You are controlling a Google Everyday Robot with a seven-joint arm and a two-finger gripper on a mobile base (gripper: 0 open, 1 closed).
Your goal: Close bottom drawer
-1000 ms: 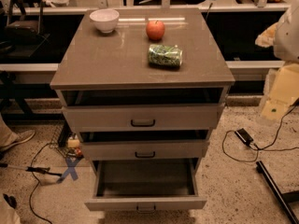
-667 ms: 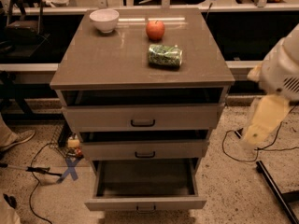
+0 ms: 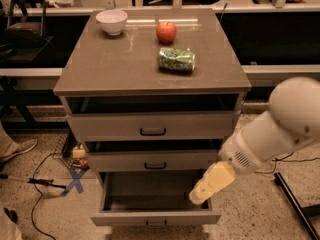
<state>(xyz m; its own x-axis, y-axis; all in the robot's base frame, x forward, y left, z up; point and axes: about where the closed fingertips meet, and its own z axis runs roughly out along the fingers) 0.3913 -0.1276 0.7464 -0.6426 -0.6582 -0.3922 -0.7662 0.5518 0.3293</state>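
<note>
Gripper (image 3: 200, 196) over open bottom drawer (image 3: 125, 217), covering part of its interior

Bench (image 3: 115, 69), centre frame:
- bowl (image 3: 111, 21) at upper left of its top
- apple (image 3: 166, 32) right of the bowl
- can (image 3: 176, 60) just before the apple

Beneath the top, stacked: top drawer (image 3: 152, 126), middle drawer (image 3: 152, 160), bottom drawer (image 3: 155, 217), the lowest standing farthest out toward the bottom edge.

Gripper (image 3: 210, 184), lower right of centre, over the bottom drawer's right side; arm (image 3: 280, 129) behind it toward the right edge.
</note>
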